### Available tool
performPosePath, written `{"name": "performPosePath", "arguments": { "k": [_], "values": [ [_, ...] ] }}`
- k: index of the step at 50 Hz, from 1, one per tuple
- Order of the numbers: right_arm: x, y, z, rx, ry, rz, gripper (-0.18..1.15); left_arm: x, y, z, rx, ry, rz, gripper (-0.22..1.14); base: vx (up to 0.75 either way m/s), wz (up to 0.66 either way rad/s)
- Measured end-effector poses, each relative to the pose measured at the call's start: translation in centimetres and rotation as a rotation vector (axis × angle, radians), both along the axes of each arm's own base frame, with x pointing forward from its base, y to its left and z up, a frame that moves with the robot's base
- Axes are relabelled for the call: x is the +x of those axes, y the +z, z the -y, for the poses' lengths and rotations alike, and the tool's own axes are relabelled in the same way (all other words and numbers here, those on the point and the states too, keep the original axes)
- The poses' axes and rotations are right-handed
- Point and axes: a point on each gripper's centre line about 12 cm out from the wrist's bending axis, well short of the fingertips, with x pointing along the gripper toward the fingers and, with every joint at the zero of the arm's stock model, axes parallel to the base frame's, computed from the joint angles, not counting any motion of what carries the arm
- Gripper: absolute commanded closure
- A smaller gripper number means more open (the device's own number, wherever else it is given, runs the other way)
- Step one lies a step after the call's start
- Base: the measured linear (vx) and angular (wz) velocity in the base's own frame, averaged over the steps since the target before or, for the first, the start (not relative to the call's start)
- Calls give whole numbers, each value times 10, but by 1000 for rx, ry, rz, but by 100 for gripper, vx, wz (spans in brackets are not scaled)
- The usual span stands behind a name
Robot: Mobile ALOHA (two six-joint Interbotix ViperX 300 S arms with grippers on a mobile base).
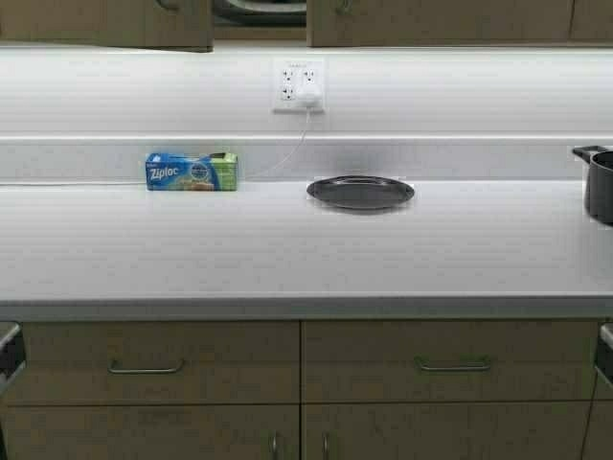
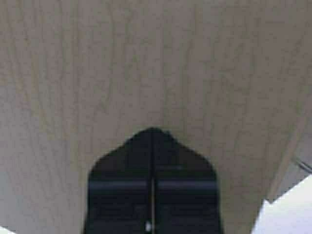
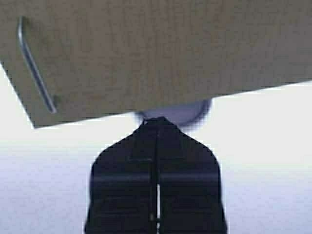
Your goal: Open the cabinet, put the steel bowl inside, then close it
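The tan wood-laminate wall cabinet [image 1: 105,24] hung at twelve o'clock above the white counter [image 1: 287,249], the steel bowl [image 1: 259,10] showing between its doors. The left gripper [image 2: 152,134] faced a door, fingers closed. The right gripper [image 3: 157,122] was closed, just below a door edge.

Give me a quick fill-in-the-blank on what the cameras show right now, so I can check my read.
1. On the counter, the blue Ziploc box sits to the ___ of the dark round plate.
2. The black pot stands at the counter's far ___ end.
3. The right gripper, fingers ___, faces a cabinet door with a steel bar handle.

Missing words: left; right; shut
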Motion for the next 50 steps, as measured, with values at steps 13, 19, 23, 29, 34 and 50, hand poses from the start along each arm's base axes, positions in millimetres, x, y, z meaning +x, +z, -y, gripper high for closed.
{"name": "performPosePath", "arguments": {
  "k": [13, 19, 23, 29, 34, 50],
  "values": [
    [-2, -1, -5, -2, 16, -2, 91, 9, -2, 1, -6, 3, -11, 87, 10, 4],
    [-3, -1, -4, -3, 14, -1, 90, -4, -13, -1, -2, -1, -34, 87, 8, 2],
    [-3, -1, -5, -2, 16, -2, 90, -13, -19, -3, 1, -2, -48, 87, 8, 4],
    [-3, -3, -5, -3, 16, -5, 90, -20, -30, -5, 10, -2, -71, 87, 7, 6],
    [-4, -5, -5, -5, 16, -11, 91, -23, -36, -6, 14, -2, -84, 87, 6, 5],
    [-2, -11, -6, -10, 19, -24, 90, -21, -44, -6, 20, 0, -98, 87, 3, 3]
  ]
}}
